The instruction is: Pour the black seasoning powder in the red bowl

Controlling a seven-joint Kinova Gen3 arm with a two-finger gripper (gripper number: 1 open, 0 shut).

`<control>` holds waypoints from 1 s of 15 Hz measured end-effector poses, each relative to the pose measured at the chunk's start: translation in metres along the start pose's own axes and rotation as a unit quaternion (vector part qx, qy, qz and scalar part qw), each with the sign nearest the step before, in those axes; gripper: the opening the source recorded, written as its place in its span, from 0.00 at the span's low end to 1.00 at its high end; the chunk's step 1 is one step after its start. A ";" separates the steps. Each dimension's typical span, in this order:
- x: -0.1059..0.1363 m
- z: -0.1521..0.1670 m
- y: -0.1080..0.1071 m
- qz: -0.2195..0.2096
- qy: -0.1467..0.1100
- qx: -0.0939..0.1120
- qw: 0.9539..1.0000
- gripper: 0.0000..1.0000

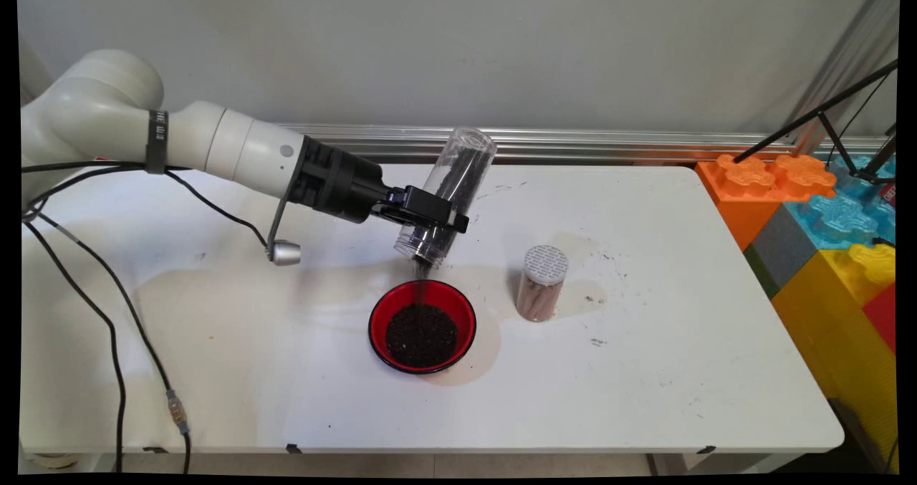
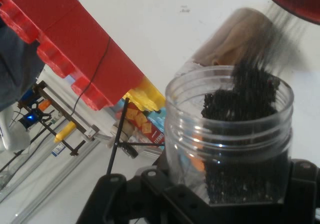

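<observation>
The black two-finger tool (image 1: pixel 430 218) is gripping a clear plastic jar (image 1: pixel 451 184) of dark granules, tilted mouth-down directly above the red round bowl (image 1: pixel 380 320) on the white surface (image 1: pixel 645 370), granules streaming down.

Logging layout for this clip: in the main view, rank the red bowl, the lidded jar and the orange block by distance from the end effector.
1. Red plastic bowl of dark grains, just below the end effector.
2. Clear jar with perforated white lid, standing to its right.
3. Orange plastic building block, beyond the table's far right corner.
</observation>
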 end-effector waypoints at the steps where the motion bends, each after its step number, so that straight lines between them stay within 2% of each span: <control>1: 0.000 0.000 0.000 -0.006 -0.001 0.000 1.000 0.00; 9: -0.005 -0.004 -0.004 -0.068 -0.007 0.003 0.998 0.00; 15: -0.007 -0.010 -0.007 -0.114 -0.008 0.000 0.993 0.00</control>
